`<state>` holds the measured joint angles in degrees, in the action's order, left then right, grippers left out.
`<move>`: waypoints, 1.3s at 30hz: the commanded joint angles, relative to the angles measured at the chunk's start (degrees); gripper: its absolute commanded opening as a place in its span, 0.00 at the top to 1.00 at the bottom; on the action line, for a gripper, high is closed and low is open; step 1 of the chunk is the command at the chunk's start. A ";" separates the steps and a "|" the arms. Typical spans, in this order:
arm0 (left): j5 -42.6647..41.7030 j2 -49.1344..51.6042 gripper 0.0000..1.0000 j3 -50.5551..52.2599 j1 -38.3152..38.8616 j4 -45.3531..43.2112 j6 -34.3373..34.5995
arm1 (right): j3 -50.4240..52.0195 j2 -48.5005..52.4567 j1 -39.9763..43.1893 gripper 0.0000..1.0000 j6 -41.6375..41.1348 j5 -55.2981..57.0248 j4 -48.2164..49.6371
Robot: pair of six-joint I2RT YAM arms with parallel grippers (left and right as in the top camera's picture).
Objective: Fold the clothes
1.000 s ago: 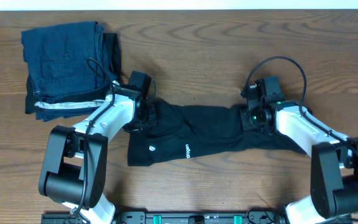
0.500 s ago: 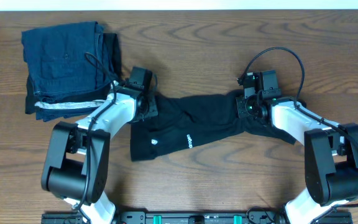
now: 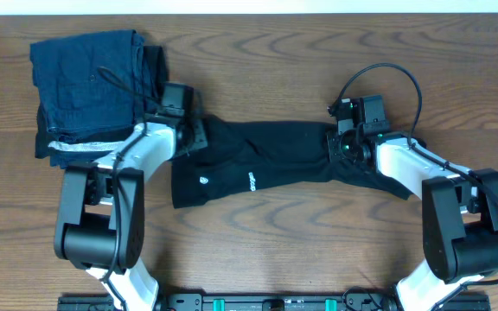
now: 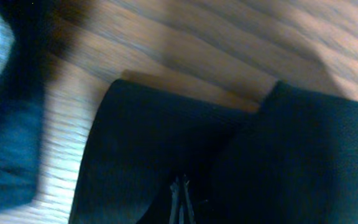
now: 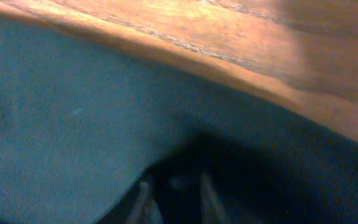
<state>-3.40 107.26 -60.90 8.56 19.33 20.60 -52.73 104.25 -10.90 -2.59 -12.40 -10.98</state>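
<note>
The clothes point(image 3: 258, 164), a black T-shirt with small white marks, lie stretched in a band across the middle of the table. My left gripper point(image 3: 190, 141) is at the shirt's left end. In the left wrist view its fingers point(image 4: 180, 198) are pressed together, shut on the black fabric point(image 4: 160, 137). My right gripper point(image 3: 336, 149) sits low over the shirt's right end. In the right wrist view its two fingers point(image 5: 174, 199) stand a little apart over the dark cloth point(image 5: 73, 124), and I see nothing pinched between them.
A pile of folded dark blue garments point(image 3: 93, 82) with a white-striped edge lies at the back left, close to my left arm, and shows blurred in the left wrist view point(image 4: 5, 155). Bare wooden tabletop point(image 3: 266, 259) surrounds the shirt.
My left gripper has pulled the shirt's left end back and to the left, drawing the shirt out straighter. My right gripper's fingers have parted from shut.
</note>
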 commanded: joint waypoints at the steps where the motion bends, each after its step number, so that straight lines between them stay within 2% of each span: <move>1: 2.58 4.11 0.94 2.01 -3.43 1.20 -2.67 | 0.22 3.04 1.64 0.59 -0.15 5.44 -1.68; 3: 2.58 3.54 0.94 1.68 -4.07 1.31 -4.37 | -1.11 1.66 2.32 0.39 -0.13 3.04 -1.79; 5: 2.58 2.43 0.94 1.16 -4.11 1.38 -5.62 | -2.67 -0.59 2.99 0.27 1.03 -0.57 -2.67; 7: 2.32 0.72 0.94 0.50 -4.02 1.60 -5.57 | -4.26 -3.78 3.72 0.20 1.55 -1.79 -4.85; 10: -0.37 -3.52 0.92 -0.39 -4.00 2.45 -5.55 | -5.68 -9.53 4.61 0.16 1.31 -1.79 -9.64; 11: -1.53 -5.42 0.92 -0.66 -4.00 3.13 -5.51 | -5.68 -11.37 4.90 0.11 1.31 -1.79 -11.15; 12: -3.15 -7.72 0.91 -0.81 -4.00 4.20 -5.27 | -5.68 -13.81 5.29 0.01 1.33 -1.57 -13.60; 18: -7.63 -16.13 0.90 -0.79 -3.98 12.85 -1.84 | -5.68 -21.38 8.68 0.01 1.29 1.36 -27.32; 20: -9.16 -16.83 0.90 -0.79 -3.93 15.76 -1.84 | -5.66 -21.57 10.12 0.06 -0.09 3.23 -30.51; 21: -9.92 -16.81 0.90 -0.79 -3.87 17.11 -1.84 | -5.55 -21.33 10.93 0.19 -0.72 4.22 -31.65; 23: -10.97 -16.48 0.90 -0.28 -3.72 19.82 -1.84 | -4.94 -20.59 12.52 0.62 -0.81 4.90 -32.24; 24: -10.97 -16.37 0.90 0.11 -3.61 20.85 -1.84 | -4.46 -20.20 13.09 0.78 -0.83 4.85 -31.91; 26: -10.97 -15.93 0.90 1.38 -3.61 22.03 -1.84 | -3.26 -19.15 13.86 0.98 -1.05 4.68 -30.91; 35: -10.93 -11.13 0.90 6.82 -3.61 19.28 -1.88 | 2.84 -11.47 14.27 0.99 -0.13 5.16 -20.35; 39: -10.95 -7.69 0.90 7.50 -3.61 17.46 -1.88 | 2.86 -7.58 14.34 0.99 -0.17 8.57 -19.23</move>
<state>-13.82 97.41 -53.80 4.93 37.08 18.20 -50.26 94.96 2.92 -2.98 -6.76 -30.50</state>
